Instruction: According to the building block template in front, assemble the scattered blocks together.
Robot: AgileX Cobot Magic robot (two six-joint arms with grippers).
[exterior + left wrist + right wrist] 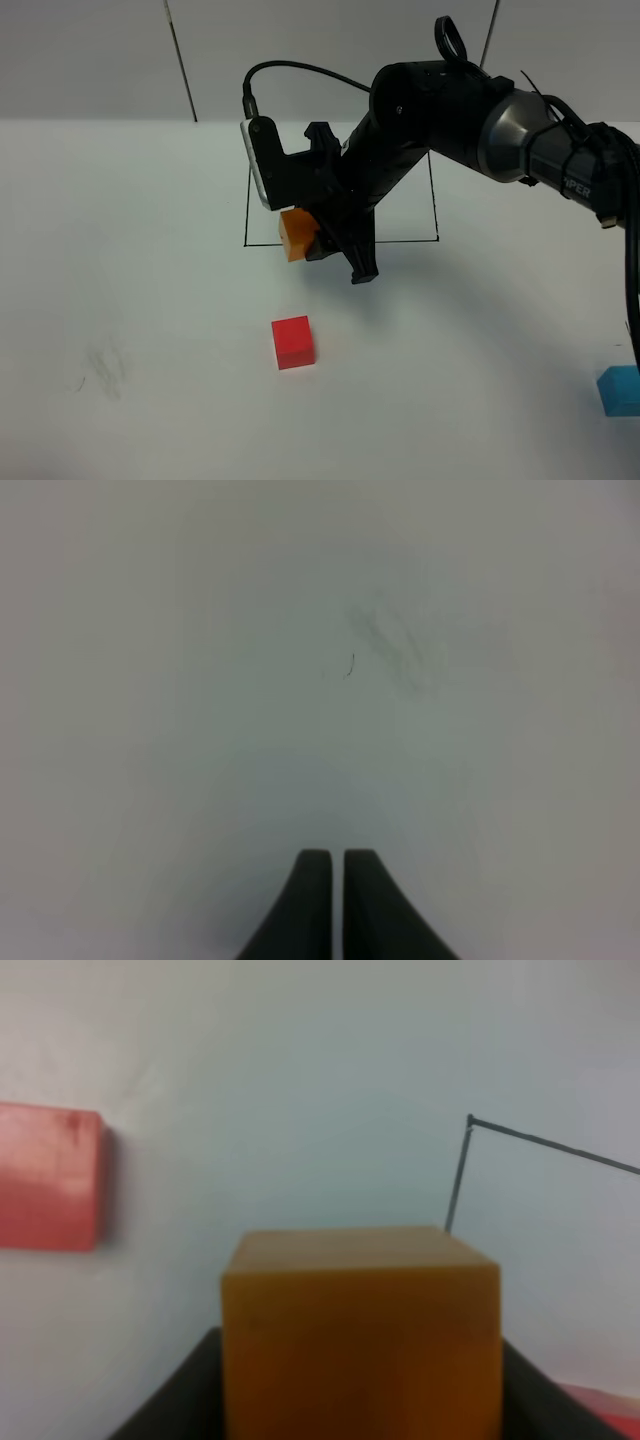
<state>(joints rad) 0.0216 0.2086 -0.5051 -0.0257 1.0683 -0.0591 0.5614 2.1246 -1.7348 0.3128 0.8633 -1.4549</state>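
**Item: orange cube** (pixel 296 232). One of the scattered blocks. Held clear of the surface (pixel 130 300), centre of the exterior view, over the lower left corner of the template frame (pixel 410 241).

**Holder: right pincer** (pixel 360 1420). Partly open, jaws closed on opposite faces of the orange cube. The cube sits square between them in the wrist view.

**Left pincer** (pixel 331 858). Fully closed, holding nothing, over bare surface.

**Red cube** (pixel 293 342). On the surface, lower centre, below the held cube and apart from it.

**Blue cube** (pixel 620 390). Lower right edge, well apart from the others.

**Template.** Its cubes are hidden behind the arm in the exterior view, so only the frame line shows and the pattern cannot be read from here.

**Handling note (judgement).**
- The step looks like carrying the orange cube to its place beside the red one.
- Keep the cube level and come down from above, not sideways, so the red cube is not pushed.
- Line up the faces parallel before contact.
- Let the cube rest fully on the surface before parting the jaws, then lift straight up.
- Check which side the template calls for once the arm clears it.
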